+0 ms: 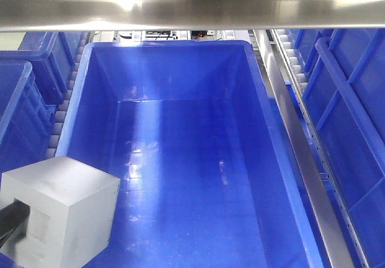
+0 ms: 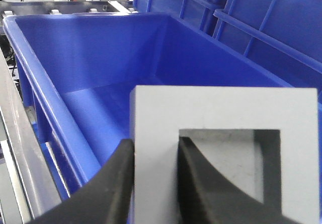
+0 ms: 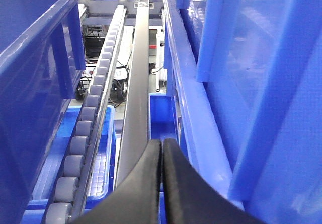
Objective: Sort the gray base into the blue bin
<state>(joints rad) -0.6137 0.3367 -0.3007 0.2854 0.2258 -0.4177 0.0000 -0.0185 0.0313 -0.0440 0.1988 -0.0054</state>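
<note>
Gray base (image 2: 221, 133) hangs over blue bin's (image 1: 180, 153) near-left corner, left gripper (image 2: 155, 183) pinching one recess wall, one finger inside, one outside. Looks rigid, matte, probably light; thin-wall hold may pivot. Right gripper (image 3: 161, 183) closed, empty.

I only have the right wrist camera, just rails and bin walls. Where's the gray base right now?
Observer: The gray base is held over the near left corner of the blue bin, per the front view.
Operator: How is it gripped?
Observer: The left gripper pinches one wall, one finger inside the square recess, one outside.
Operator: Anything already in the bin?
Observer: Its floor looks bare and glossy in the front view.
</note>
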